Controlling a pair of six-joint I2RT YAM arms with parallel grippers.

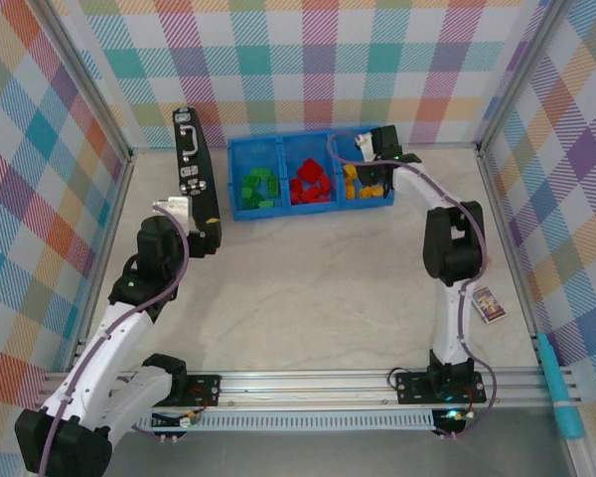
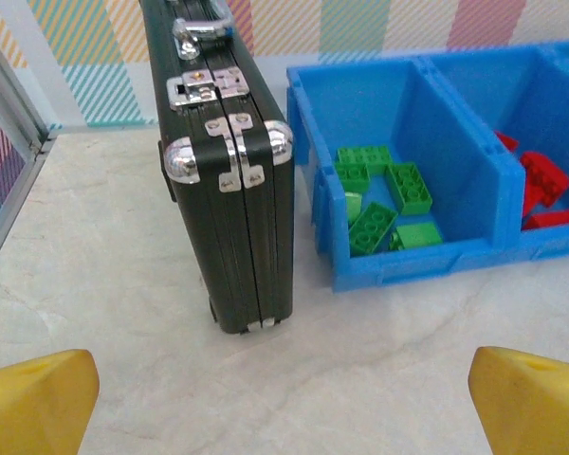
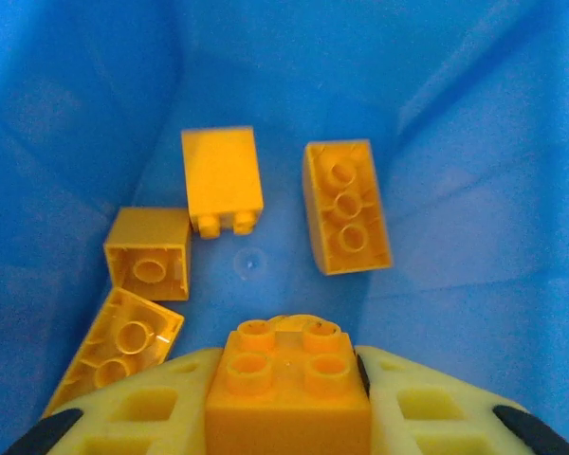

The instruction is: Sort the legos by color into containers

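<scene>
Marbled worktop, far side: right hand pinched a yellow lego inside the blue tray, right compartment, to join other yellows; left hand hung spread, idle.

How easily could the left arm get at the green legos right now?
Probably yes. Its fingers are open and empty, the tray compartment holding the green legos is open-topped, and the black case stands beside the tray, left of the path, though close.

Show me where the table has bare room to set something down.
Bare: the wide table between black case, blue tray and the arms. Crowded: the tray's right compartment, where the right pincer grips a yellow brick over four loose bricks.
</scene>
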